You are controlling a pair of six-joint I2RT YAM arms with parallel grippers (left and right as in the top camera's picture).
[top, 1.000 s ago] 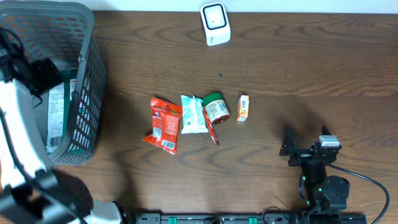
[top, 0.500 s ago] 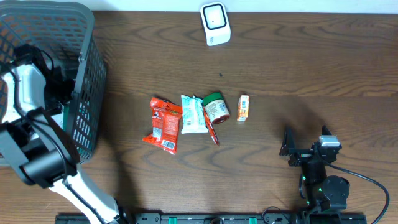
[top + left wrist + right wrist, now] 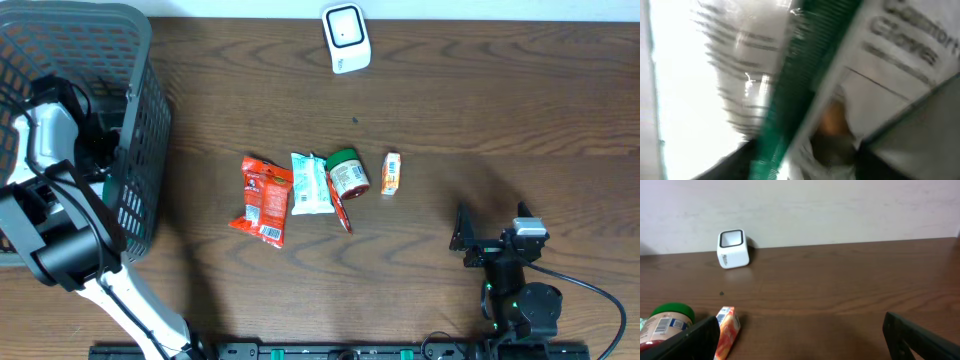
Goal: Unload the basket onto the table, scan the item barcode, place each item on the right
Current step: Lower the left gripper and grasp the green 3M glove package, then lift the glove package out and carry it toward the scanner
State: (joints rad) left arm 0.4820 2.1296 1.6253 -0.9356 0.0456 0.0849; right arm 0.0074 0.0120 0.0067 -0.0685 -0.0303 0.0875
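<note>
The white scanner (image 3: 346, 38) stands at the table's far edge, also in the right wrist view as scanner (image 3: 733, 248). My left gripper is down inside the grey basket (image 3: 140, 120), hidden under its arm (image 3: 55, 130). The blurred left wrist view is filled by a white packet (image 3: 890, 75) with a green band and printed text, lying between dark finger shapes. Whether the jaws grip it is unclear. My right gripper (image 3: 492, 215) rests open near the front right, with nothing between its fingers (image 3: 800, 330).
A red packet (image 3: 264, 200), a white and green packet (image 3: 310, 184), a green-lidded jar (image 3: 348, 174) and a small orange box (image 3: 391, 173) lie in a row mid-table. The orange box (image 3: 727, 330) is just beyond my right gripper's left finger.
The left arm has dipped straight down into the basket, then settled slightly. The right arm and the items on the table have not moved.
</note>
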